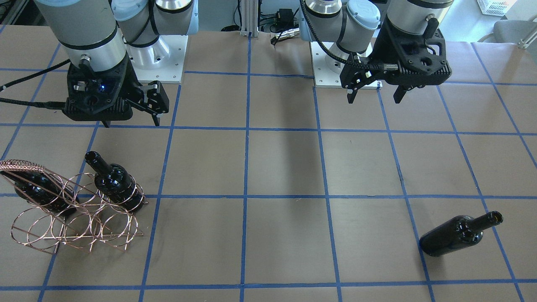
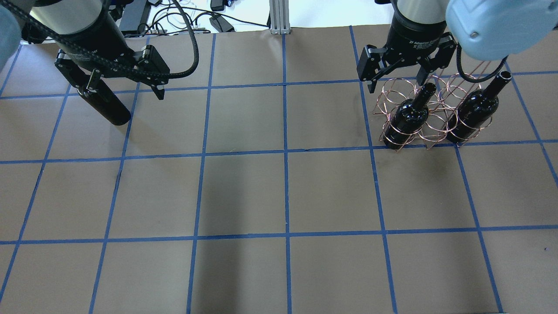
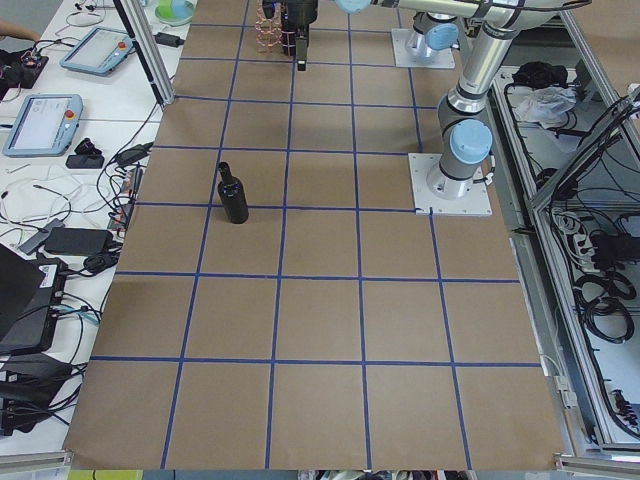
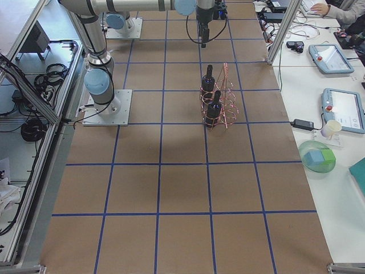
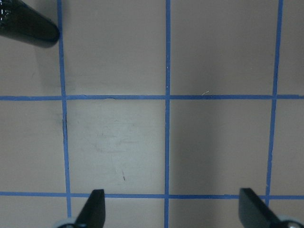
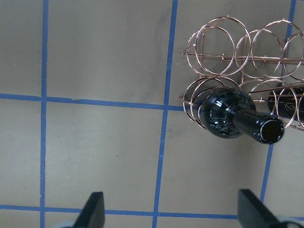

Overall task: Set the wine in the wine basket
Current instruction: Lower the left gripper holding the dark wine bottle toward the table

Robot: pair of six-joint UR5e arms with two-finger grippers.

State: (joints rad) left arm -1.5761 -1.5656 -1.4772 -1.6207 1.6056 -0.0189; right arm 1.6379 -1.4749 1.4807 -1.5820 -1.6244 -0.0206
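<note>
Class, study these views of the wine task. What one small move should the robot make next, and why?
Probably shift the left end effector over to the loose bottle's neck. The jaws are open and empty, and this bottle stands alone on the table, off to one side of them. The basket already holds the other two bottles.

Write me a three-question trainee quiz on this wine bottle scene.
1. True or false: the right gripper is shut on a bottle.
2. How many bottles sit in the wine basket? A) one B) two C) three
3. Where does the loose bottle stand?
Key: 1. False; its fingers are open and empty. 2. B, the racked bottles. 3. Upright on the table, outside the basket, on the robot's left side.
</note>
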